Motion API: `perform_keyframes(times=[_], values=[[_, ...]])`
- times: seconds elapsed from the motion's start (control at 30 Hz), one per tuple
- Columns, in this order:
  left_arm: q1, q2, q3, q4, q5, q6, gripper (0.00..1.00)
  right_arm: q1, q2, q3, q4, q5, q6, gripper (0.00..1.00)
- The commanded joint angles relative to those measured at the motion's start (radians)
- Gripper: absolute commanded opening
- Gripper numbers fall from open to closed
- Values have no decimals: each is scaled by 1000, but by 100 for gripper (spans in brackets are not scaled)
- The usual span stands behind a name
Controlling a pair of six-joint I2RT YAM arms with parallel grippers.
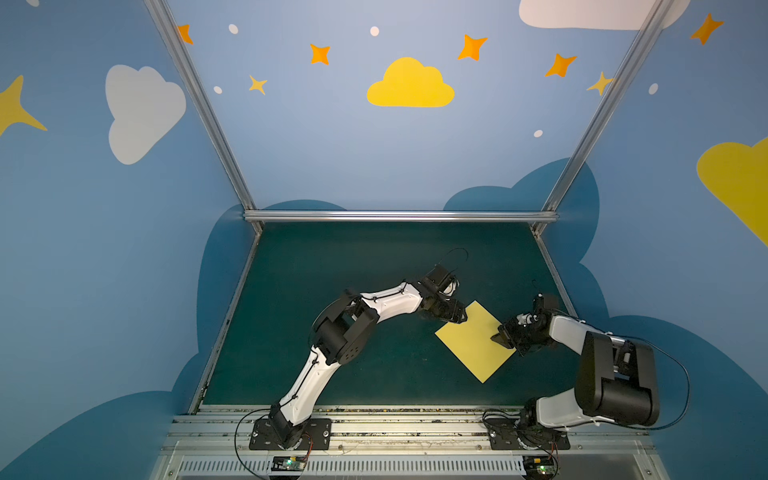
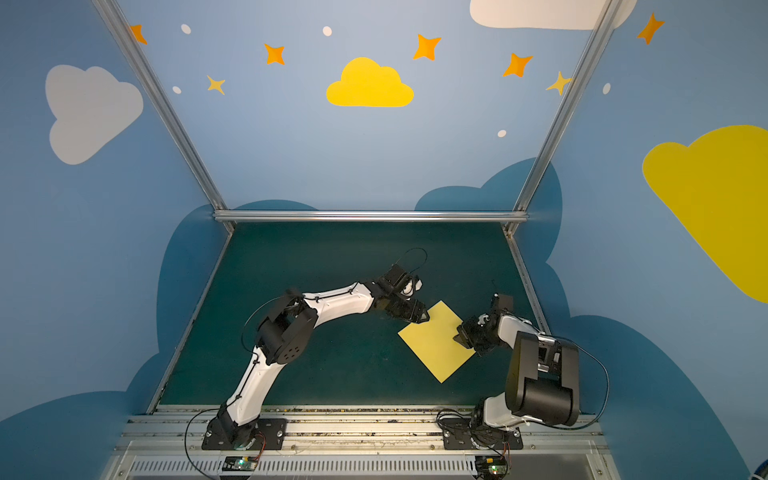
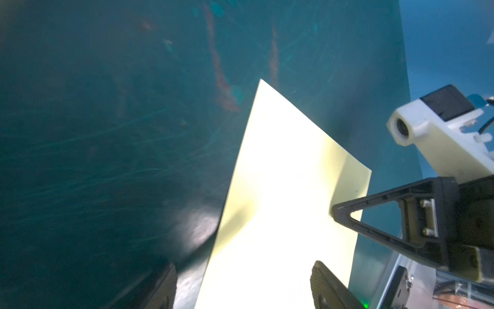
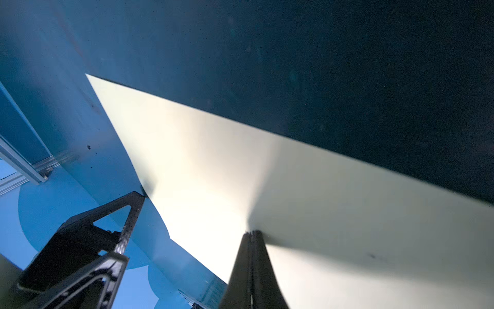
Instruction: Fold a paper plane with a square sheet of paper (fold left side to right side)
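We show the square sheet of paper in plain pale yellow, unpatterned, washing out to near white in both wrist views. The table mat is dark teal green, and in the left wrist view it carries faint pale scratches and reddish-brown streaks. The walls are mid blue, painted with a yellow cloud, a pale grey-white cloud, darker blue clouds, orange four-pointed stars and small white dots. The frame bars are bare silver. The left arm is white with black joints, the right arm white and black; we find the left gripper and right gripper black.
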Motion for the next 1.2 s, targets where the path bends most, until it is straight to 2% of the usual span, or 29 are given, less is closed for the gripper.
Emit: perform_keyframes(times=[0.0,0.37,0.57,0.73,0.77,0.8,0.83,0.9,1.07,1.17], values=[[-24,59,26,-64,62,25,79,4,48,-26,-9,69,-2,0],[-37,78,37,-22,211,20,79,4,51,-26,-12,74,-3,0],[-35,-14,-56,14,118,13,79,4,49,-5,-24,54,-31,0],[-36,-57,-122,5,79,5,79,-13,-54,42,-95,73,-41,0],[-36,-67,-138,13,71,4,79,-21,-78,69,-120,94,-40,12],[-35,-77,-157,18,60,0,79,-33,-102,87,-147,116,-40,29],[-31,-86,-172,27,56,-3,79,-45,-125,96,-172,133,-42,39],[-27,-103,-191,40,55,-13,79,-69,-154,109,-208,168,-43,53],[-14,-151,-216,49,41,-20,79,-147,-157,113,-233,184,-57,74],[-1,-182,-225,51,37,-28,80,-171,-114,128,-237,179,-83,79]])
